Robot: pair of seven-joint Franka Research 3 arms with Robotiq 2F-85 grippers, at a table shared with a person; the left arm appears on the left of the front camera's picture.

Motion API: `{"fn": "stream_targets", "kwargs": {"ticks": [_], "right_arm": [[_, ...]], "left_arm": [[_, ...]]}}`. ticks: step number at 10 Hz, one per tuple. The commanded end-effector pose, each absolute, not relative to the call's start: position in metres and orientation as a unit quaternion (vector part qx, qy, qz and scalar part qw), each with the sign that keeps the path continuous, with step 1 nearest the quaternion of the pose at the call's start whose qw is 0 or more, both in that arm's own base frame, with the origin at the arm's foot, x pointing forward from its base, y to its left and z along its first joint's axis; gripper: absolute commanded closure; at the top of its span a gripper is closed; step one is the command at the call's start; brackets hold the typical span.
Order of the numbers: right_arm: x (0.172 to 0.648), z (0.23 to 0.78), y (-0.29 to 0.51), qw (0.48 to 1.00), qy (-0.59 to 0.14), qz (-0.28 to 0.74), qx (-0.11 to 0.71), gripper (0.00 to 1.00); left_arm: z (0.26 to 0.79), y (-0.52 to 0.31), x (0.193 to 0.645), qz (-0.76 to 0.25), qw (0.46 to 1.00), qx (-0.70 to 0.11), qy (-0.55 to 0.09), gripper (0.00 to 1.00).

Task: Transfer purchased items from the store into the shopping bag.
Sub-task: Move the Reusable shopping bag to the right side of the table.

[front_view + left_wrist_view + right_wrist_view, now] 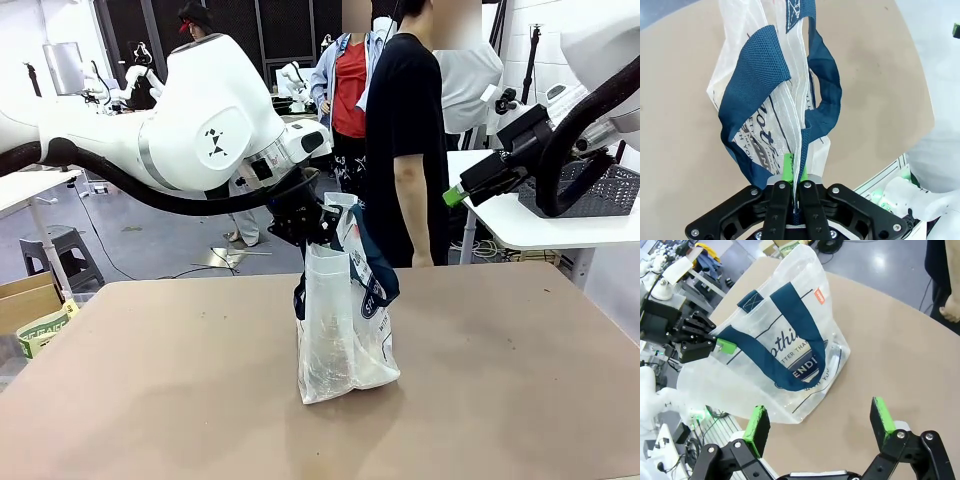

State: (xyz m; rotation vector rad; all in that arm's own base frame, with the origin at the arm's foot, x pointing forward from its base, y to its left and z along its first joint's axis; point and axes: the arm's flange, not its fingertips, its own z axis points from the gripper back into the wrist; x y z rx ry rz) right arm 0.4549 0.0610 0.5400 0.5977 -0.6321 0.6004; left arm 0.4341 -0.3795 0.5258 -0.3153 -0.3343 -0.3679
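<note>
While the left gripper (793, 172) pinches the top edge of the shopping bag (340, 320) between closed jaws, the bag stands upright at the middle of the tan table (500, 400). Well apart at two o'clock, the right gripper (820, 422) hangs with jaws spread wide, holding nothing. A person (405, 140) stands at twelve o'clock; a grey basket (600, 195) sits on a white side table (530, 230) beyond.

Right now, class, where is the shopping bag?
In the front view the shopping bag stands near the middle of the brown table, its top edge pinched by the left gripper.
</note>
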Motion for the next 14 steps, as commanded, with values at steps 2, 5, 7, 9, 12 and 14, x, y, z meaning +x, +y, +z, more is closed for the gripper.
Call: {"fn": "stream_targets", "kwargs": {"ticks": [2,5,7,9,12,14], "right_arm": [[0.456,0.541,0.061,0.864,-0.301,0.288,0.282,0.0],[0.456,0.541,0.061,0.864,-0.301,0.288,0.282,0.0],[0.456,0.541,0.061,0.864,-0.301,0.288,0.282,0.0],[0.456,0.541,0.061,0.864,-0.301,0.288,0.282,0.0],[0.456,0.541,0.061,0.864,-0.301,0.288,0.282,0.0],[0.456,0.541,0.061,0.864,-0.301,0.288,0.282,0.0]], "left_arm": [[0.528,-0.379,0.434,-0.18,0.957,-0.159,-0.166,1.0],[0.526,-0.38,0.434,-0.181,0.957,-0.155,-0.165,1.0],[0.525,-0.381,0.444,-0.172,0.978,-0.101,-0.062,1.0],[0.538,-0.382,0.459,-0.179,0.979,-0.085,-0.055,1.0],[0.562,-0.378,0.486,-0.166,0.981,-0.068,-0.075,1.0],[0.586,-0.371,0.499,-0.17,0.979,-0.045,-0.103,1.0]]}}
